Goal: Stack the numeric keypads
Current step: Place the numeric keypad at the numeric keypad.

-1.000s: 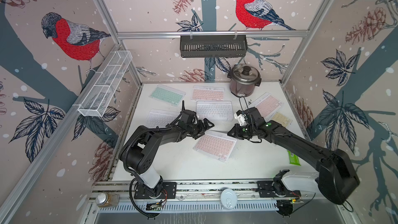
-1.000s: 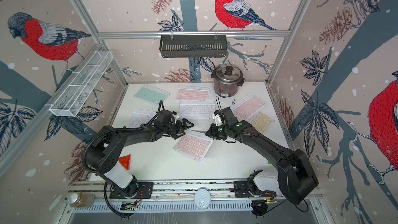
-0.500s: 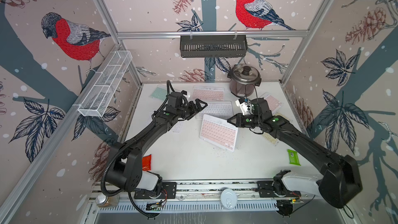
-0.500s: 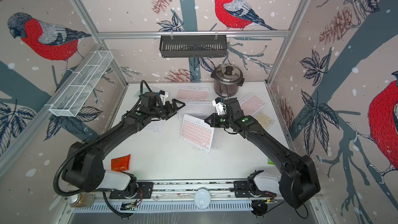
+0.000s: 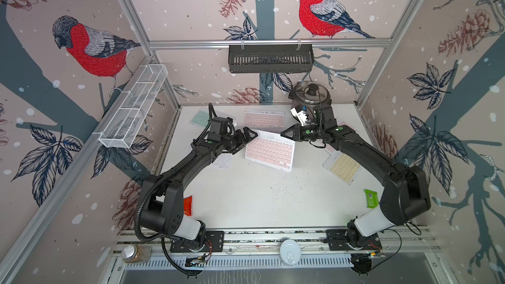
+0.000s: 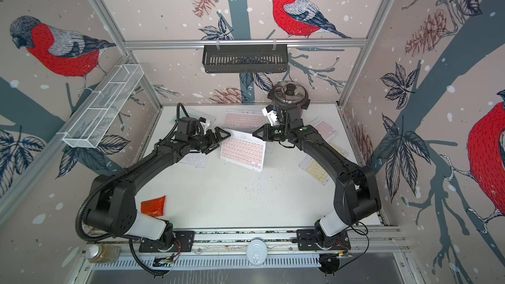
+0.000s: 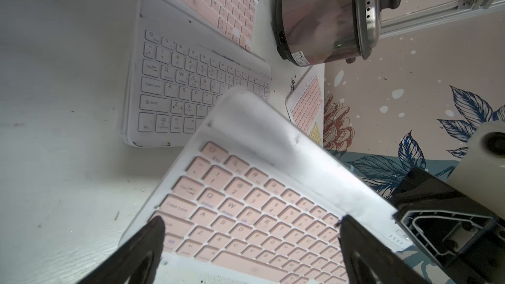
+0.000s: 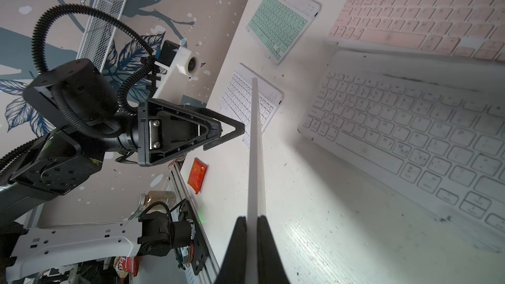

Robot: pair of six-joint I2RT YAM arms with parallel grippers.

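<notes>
A pink-keyed keypad [image 5: 270, 150] [image 6: 243, 151] hangs tilted above the table's middle. My right gripper [image 5: 282, 133] [image 8: 252, 218] is shut on its thin edge. Beneath it lies a white keypad [image 7: 191, 86] [image 8: 410, 132]. My left gripper [image 5: 247, 140] [image 7: 250, 228] stands open at the held keypad's other end, its fingers [image 7: 153, 230] wide apart over the keys. On the table lie a mint keypad [image 5: 200, 117], a pink one [image 5: 263, 118] at the back, a white one [image 5: 224, 159] under the left arm and a yellow one [image 5: 343, 168] at the right.
A steel cooker pot [image 5: 310, 96] stands at the back right, close behind my right wrist. A red packet [image 5: 187, 204] lies front left and a green packet [image 5: 370, 198] front right. A black basket [image 5: 270, 58] and a white wire basket [image 5: 134, 105] hang on the walls.
The pink keypad has risen from the front middle of the table and moved back over the white keypad. Both arms moved back with it; the keypad now hangs flatter than half a second ago.
</notes>
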